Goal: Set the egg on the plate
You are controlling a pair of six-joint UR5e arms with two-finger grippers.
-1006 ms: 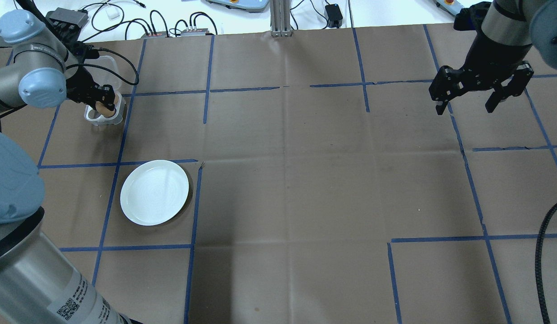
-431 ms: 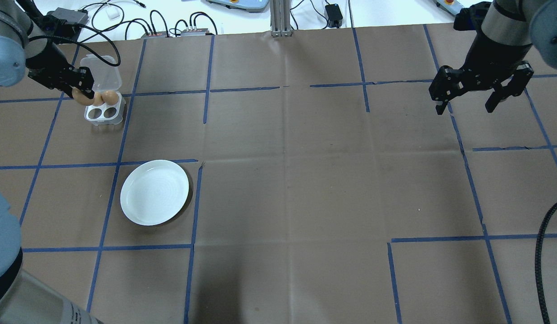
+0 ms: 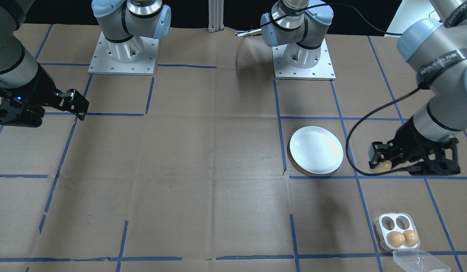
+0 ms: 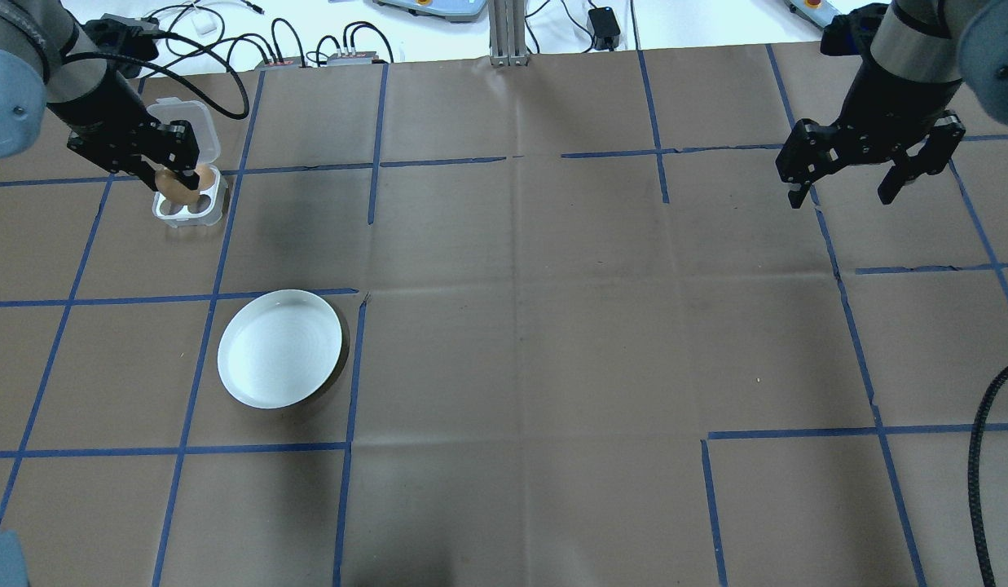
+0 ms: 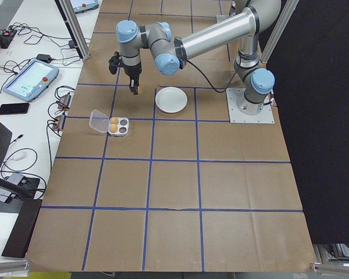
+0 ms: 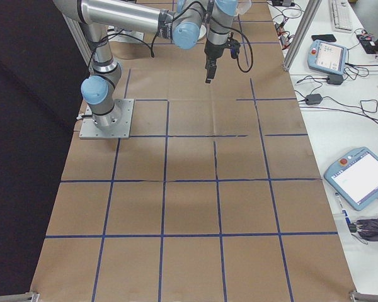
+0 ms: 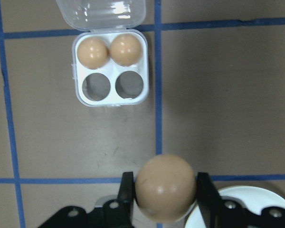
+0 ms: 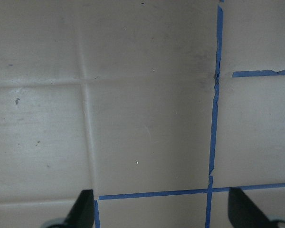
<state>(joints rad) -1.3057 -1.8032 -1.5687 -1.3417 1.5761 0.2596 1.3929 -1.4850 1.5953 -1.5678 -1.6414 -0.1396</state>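
Brown egg (image 7: 165, 187) hides one of the tray's (image 4: 189, 204) eggs overhead; wrist shows both.

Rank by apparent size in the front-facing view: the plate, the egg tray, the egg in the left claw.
1. Plate
2. Egg tray
3. Held egg in the left claw, partly hidden, so its size is less sure

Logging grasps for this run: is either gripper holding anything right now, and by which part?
The left gripper holds a brown egg, pinched across its sides between the two fingers. The right gripper is open and holds nothing.
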